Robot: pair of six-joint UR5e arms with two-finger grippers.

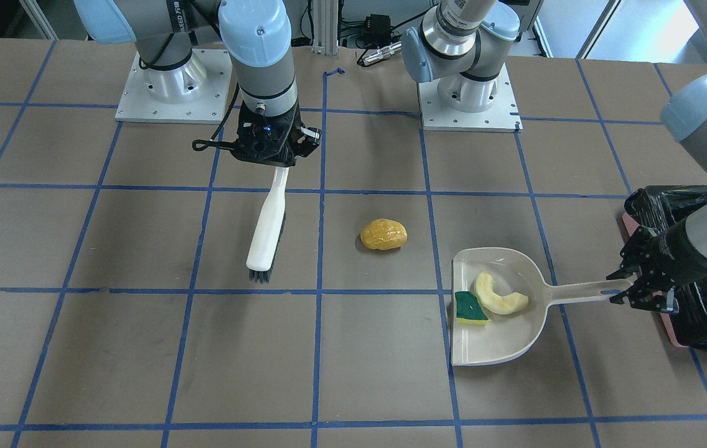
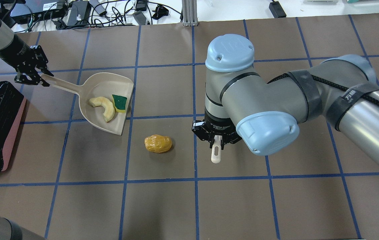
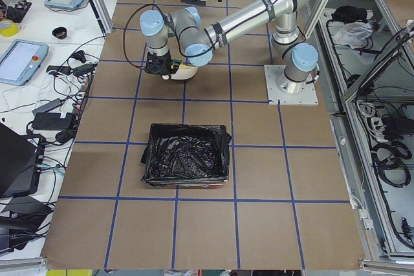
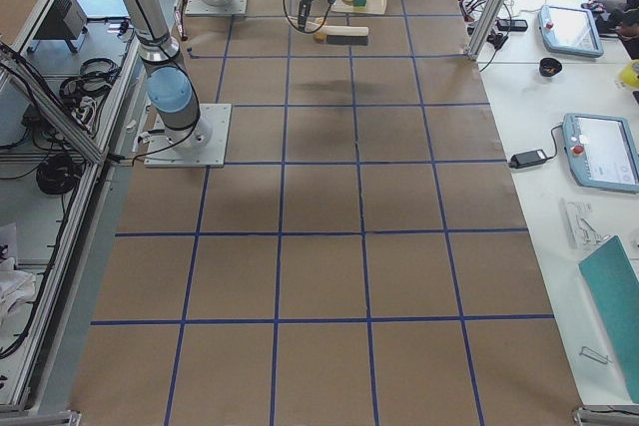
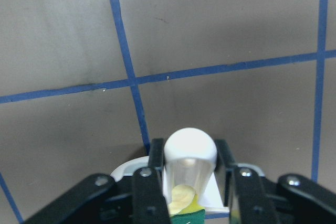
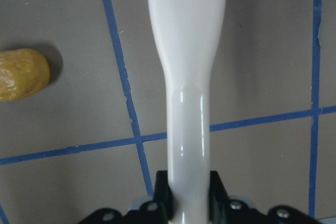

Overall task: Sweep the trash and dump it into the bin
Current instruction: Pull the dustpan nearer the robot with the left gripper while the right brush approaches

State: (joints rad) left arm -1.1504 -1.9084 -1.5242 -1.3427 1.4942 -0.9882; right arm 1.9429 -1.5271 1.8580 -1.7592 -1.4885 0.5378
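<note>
The right claw (image 1: pixel 274 160) is clamped shut on the handle of the white brush (image 1: pixel 265 236), its bristles low and well short of the orange lump (image 1: pixel 383 234). The left claw (image 1: pixel 622 291) pinches the dustpan (image 1: pixel 503 339) handle. The slice (image 1: pixel 501 297) and sponge (image 1: pixel 471 308) lie inside the pan, with the bin (image 2: pixel 13 133) near. I'd push the lump straight at the pan's open lip, keeping the pan flat.
</note>
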